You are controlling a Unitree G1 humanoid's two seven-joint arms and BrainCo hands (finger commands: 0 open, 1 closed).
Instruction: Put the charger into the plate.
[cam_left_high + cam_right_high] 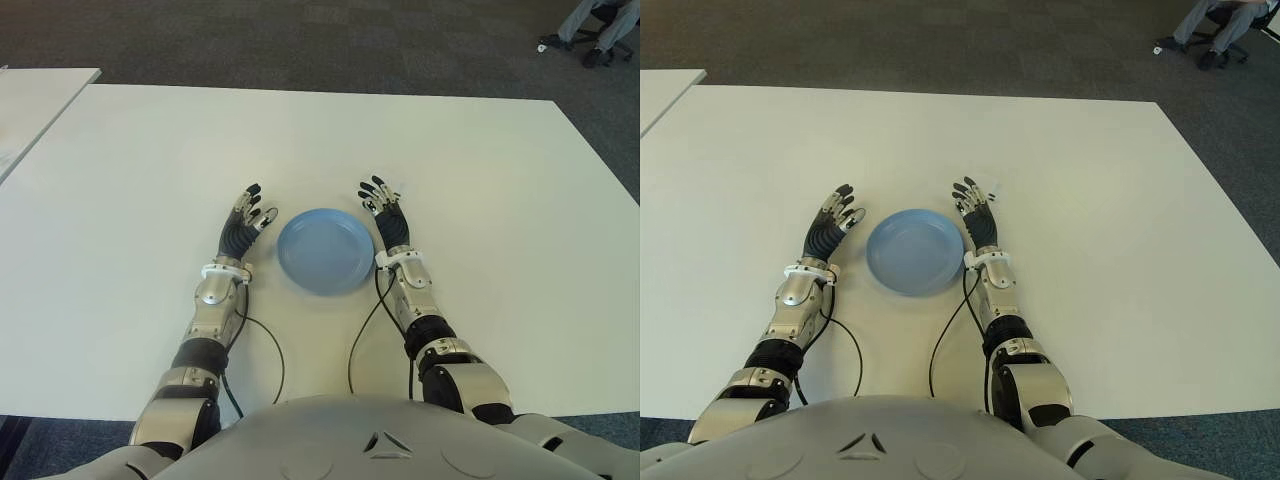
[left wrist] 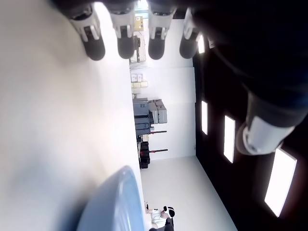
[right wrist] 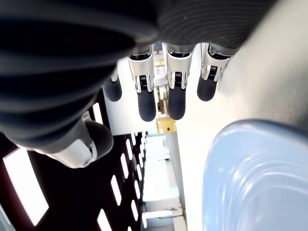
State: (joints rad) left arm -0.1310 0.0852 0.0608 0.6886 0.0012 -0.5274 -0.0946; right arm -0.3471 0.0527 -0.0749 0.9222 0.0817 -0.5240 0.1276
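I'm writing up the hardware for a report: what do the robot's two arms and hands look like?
Both the left hand and right hand have black ribbed palms and black fingers with silver-white joints. White bands ring the wrists, the forearms are silver metal with black elbow sections, and a thin black cable trails from each forearm across the white table.

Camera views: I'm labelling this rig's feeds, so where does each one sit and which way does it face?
Left eye view: on the head, facing down at the white table; shows both arms, left hand, right hand, blue plate.
Right eye view: same scene, slightly offset.
Left wrist view: along open fingers, plate rim beside.
Right wrist view: along open fingers, plate beside.
All share the plate; no charger shows.
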